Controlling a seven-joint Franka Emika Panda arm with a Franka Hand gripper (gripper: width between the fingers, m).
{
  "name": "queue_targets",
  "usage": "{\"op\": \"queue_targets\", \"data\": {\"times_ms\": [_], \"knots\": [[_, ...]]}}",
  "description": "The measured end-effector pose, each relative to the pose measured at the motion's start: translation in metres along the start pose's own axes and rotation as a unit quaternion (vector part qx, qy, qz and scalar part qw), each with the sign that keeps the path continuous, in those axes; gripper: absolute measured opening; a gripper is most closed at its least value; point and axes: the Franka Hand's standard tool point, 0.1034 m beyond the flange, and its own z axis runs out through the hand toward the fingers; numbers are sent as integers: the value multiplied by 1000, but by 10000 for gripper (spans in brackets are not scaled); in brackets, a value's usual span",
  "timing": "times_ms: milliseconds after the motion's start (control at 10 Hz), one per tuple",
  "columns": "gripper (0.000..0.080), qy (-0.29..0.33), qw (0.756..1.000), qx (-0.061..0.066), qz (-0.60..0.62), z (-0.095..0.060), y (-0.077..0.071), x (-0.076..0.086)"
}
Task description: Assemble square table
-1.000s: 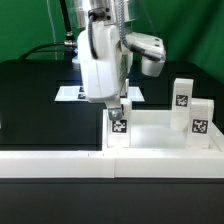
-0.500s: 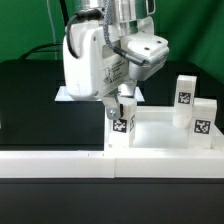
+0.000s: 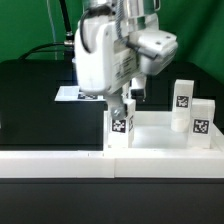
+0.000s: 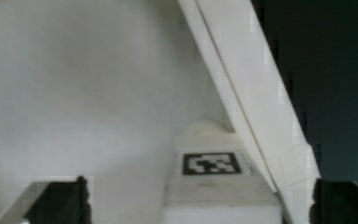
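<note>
A small white leg [image 3: 119, 124] with a black-and-white tag stands upright at the near corner of the white square table top [image 3: 160, 137]. My gripper [image 3: 126, 99] hangs just above that leg, jaws open and holding nothing. In the wrist view the tagged leg [image 4: 211, 160] lies between the two dark fingertips [image 4: 60, 200], which stand wide apart, with the white top [image 4: 87, 90] beside it. Two more tagged legs [image 3: 182, 97] [image 3: 200, 120] stand at the exterior view's right.
A long white rail [image 3: 60, 162] runs along the front of the scene. The marker board [image 3: 68, 93] lies on the black table behind the arm. The arm's white body hides the area behind the gripper.
The wrist has turned and the gripper has shifted slightly up and toward the exterior view's right. The leg under it stays in place.
</note>
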Motion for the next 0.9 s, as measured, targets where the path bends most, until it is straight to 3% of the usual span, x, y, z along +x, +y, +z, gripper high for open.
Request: {"op": "queue_targets", "data": {"times_ms": [200,300,900], "knots": [[648,-17,1000,10,-7,-31,3,-4],[648,-20,1000,13,-6,-38,2,-4],[649,-18,1000,10,-6,-33,3,-4]]}}
